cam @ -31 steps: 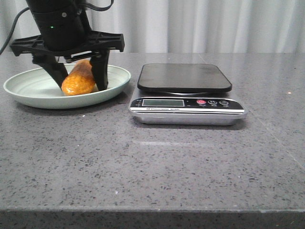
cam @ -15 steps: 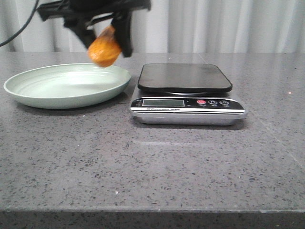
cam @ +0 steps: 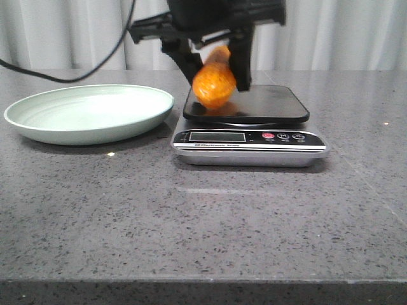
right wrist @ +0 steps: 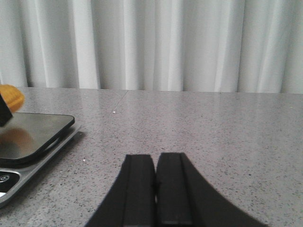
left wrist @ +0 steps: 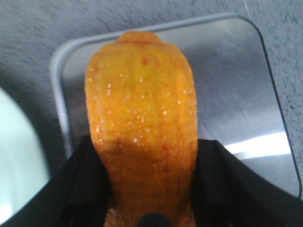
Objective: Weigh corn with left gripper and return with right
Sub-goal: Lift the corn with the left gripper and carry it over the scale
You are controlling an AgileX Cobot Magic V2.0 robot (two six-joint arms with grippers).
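The corn (cam: 214, 86) was clamped between the two black fingers of the left end effector (cam: 215, 68), which grasped it from either side. You could see it held above the left part of the scale's dark weighing platform (cam: 267, 101); whether its lower end touched the platform could not be told. In the left wrist view the cob (left wrist: 142, 123) filled the centre, with one finger (left wrist: 80, 184) on each side and the platform's glossy surface (left wrist: 241, 94) behind it.

The scale (cam: 249, 147) sat on the grey speckled counter (cam: 203, 216), its display and buttons facing you. Just beside the scale stood the pale-green plate (cam: 38, 127), with nothing in it. A black cable (cam: 63, 77) trailed from the left arm above the plate.

The right end effector (right wrist: 155, 189) was clenched, its fingers (right wrist: 137, 189) pressed together on nothing, hovering low over the counter well apart from the scale's right side.
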